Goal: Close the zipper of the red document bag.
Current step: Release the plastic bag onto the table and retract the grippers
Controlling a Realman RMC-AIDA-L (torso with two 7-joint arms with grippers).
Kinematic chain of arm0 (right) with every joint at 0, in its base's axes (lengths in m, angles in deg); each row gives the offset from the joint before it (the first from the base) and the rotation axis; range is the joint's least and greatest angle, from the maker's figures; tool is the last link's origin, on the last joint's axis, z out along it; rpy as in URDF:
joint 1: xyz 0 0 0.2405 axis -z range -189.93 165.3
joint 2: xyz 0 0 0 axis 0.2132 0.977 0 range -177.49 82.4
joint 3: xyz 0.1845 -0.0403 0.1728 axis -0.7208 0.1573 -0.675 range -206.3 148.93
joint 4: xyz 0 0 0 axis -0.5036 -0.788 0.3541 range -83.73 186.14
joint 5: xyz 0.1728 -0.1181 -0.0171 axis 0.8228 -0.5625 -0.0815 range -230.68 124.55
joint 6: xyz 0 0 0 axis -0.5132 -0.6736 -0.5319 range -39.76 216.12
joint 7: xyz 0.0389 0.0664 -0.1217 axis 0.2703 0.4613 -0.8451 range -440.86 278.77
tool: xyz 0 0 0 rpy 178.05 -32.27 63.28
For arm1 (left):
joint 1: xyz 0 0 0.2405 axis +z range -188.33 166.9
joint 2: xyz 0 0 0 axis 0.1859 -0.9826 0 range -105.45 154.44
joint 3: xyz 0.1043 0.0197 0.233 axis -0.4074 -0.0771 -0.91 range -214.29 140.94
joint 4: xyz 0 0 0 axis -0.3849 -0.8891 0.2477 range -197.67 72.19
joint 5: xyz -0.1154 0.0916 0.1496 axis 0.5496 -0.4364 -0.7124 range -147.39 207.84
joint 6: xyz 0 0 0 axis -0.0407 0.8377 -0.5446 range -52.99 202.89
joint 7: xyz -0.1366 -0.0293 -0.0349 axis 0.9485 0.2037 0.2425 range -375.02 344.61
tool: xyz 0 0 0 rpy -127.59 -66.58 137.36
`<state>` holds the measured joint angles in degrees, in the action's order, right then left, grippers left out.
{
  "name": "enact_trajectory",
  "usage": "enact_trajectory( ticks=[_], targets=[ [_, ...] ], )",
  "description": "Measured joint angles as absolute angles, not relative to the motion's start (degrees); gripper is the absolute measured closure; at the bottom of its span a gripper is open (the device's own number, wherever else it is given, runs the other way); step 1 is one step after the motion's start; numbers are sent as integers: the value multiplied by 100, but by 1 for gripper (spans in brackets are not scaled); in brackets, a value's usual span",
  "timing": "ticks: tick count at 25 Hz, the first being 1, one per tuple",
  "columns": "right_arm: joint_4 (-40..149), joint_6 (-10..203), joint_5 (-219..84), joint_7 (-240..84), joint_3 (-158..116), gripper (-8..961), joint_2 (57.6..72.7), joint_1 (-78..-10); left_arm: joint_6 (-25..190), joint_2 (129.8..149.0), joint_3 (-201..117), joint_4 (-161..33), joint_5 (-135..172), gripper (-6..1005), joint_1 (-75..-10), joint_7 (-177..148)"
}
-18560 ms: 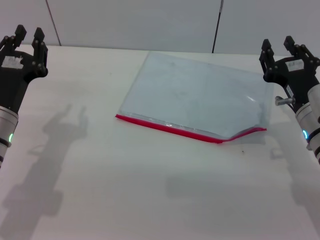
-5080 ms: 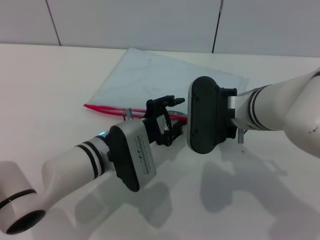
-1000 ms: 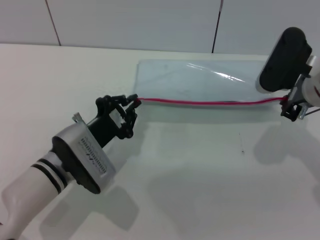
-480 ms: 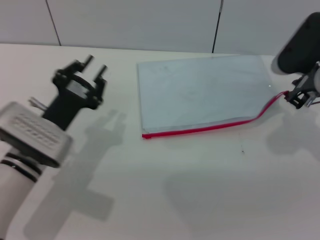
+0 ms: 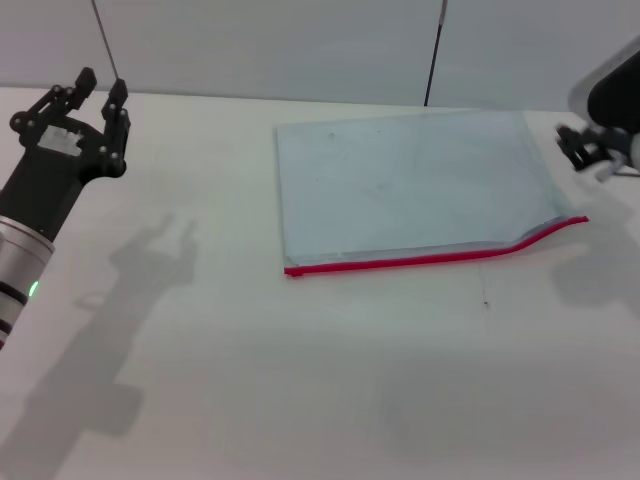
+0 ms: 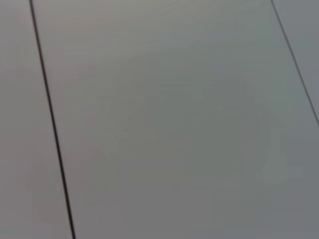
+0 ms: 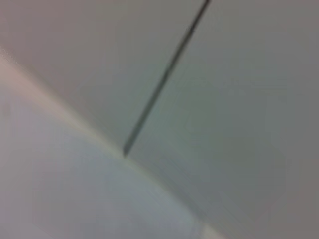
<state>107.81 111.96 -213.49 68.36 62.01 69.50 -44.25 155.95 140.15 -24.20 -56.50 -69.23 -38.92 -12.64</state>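
Now left hand (image 5: 88, 100) hovers well left of the red document bag (image 5: 410, 185), fingers spread, holding nothing. Right hand (image 5: 580, 150) sits just off bag's right edge, grip can't tell. Bag lies flat on counter (image 5: 300, 380), zipper (image 5: 430, 258) along its near edge.

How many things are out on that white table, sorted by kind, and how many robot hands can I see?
Document bags: 1, the red document bag, lying flat, with the zipper along its near edge.
Robot grippers: 2, the left gripper raised at the table's far left and the right gripper at the far right, both off the bag.
Total: 3.
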Motion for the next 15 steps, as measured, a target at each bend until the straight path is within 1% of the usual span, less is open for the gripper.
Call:
enact_trajectory(
  ticks=[10, 15],
  targets=[
    [10605, 8120, -19299, 6864, 7780, 611, 6919, -3807, 15590, 14015, -2420, -5674, -6845, 687, -3910, -1118],
    [10042, 6213, -18325, 6943, 9075, 607, 6915, -3852, 15606, 14026, -2412, -5677, -6744, 688, -3904, -1025]
  ],
)
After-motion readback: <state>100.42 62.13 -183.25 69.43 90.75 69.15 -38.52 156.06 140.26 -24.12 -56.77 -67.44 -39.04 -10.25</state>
